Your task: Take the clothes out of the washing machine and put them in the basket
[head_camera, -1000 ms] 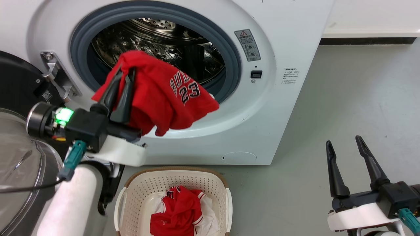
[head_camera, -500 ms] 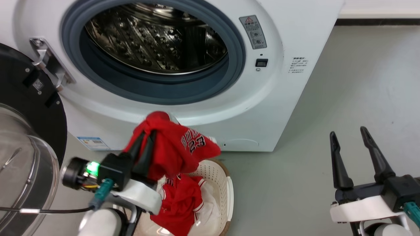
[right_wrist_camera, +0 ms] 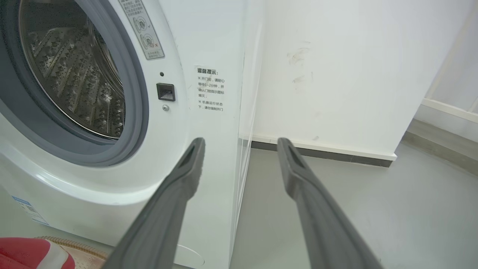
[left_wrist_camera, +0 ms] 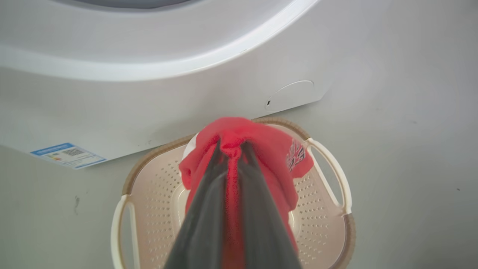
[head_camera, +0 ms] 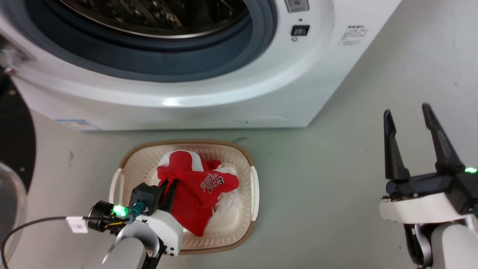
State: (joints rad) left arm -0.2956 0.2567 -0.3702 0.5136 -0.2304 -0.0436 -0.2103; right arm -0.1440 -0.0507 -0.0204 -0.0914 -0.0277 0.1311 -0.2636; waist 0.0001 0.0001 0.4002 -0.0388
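Note:
My left gripper point(head_camera: 168, 184) is shut on the clothes point(head_camera: 196, 190), a red jersey with dark lettering, and holds it over the cream basket point(head_camera: 252, 179) on the floor. In the left wrist view the red clothes point(left_wrist_camera: 261, 145) drape over both dark fingers point(left_wrist_camera: 209, 209) above the basket point(left_wrist_camera: 328, 168). More red and white fabric lies inside the basket under the jersey. The washing machine point(head_camera: 209, 93) stands just behind, its drum point(right_wrist_camera: 74, 86) open and bare steel. My right gripper point(head_camera: 407, 112) hangs open over the floor to the right, holding nothing.
The machine's black-framed round door point(head_camera: 15, 149) stands swung open at the far left. Grey floor point(head_camera: 328, 186) spreads right of the basket. A white wall with a dark skirting point(right_wrist_camera: 328, 149) runs behind the machine's right side.
The left gripper has carried the red jersey from the drum mouth down into the basket. The head camera has tilted downward, so the machine has slid up the picture.

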